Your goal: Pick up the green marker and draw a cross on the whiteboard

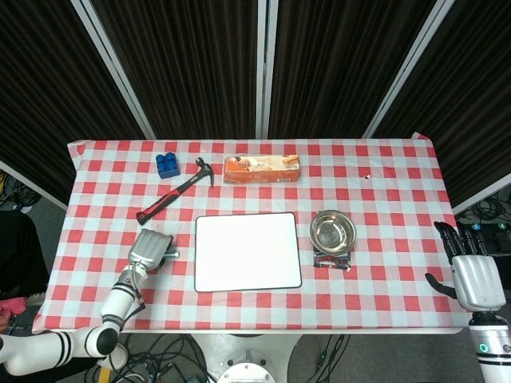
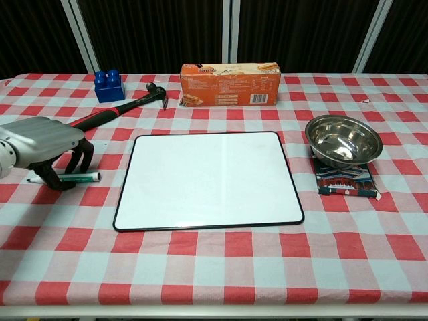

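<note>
**Left hand over the green marker, whiteboard blank**

On the table there is one of each thing. Nearest is the whiteboard (image 2: 208, 180), white and without any mark. Just left of it lies the green marker (image 2: 75, 177), flat on the checked tablecloth (image 2: 221, 267). The left hand (image 2: 50, 148) is right over the marker, its dark fingers (image 2: 83, 155) curled down around it and reaching the cloth. Whether they really grip the marker, I cannot tell.

To the right of the board stands one metal bowl (image 2: 343, 140), partly on one dark packet (image 2: 346, 181). Farther away are one hammer (image 2: 120, 112) with red and black handle, one blue brick (image 2: 108, 85) and one orange box (image 2: 229, 84).

The head view alone shows the right hand (image 1: 471, 275), beside the right table edge, fingers spread and holding nothing. In this view the left hand (image 1: 150, 250) hides almost all the marker; the chest view shows both its ends.
</note>
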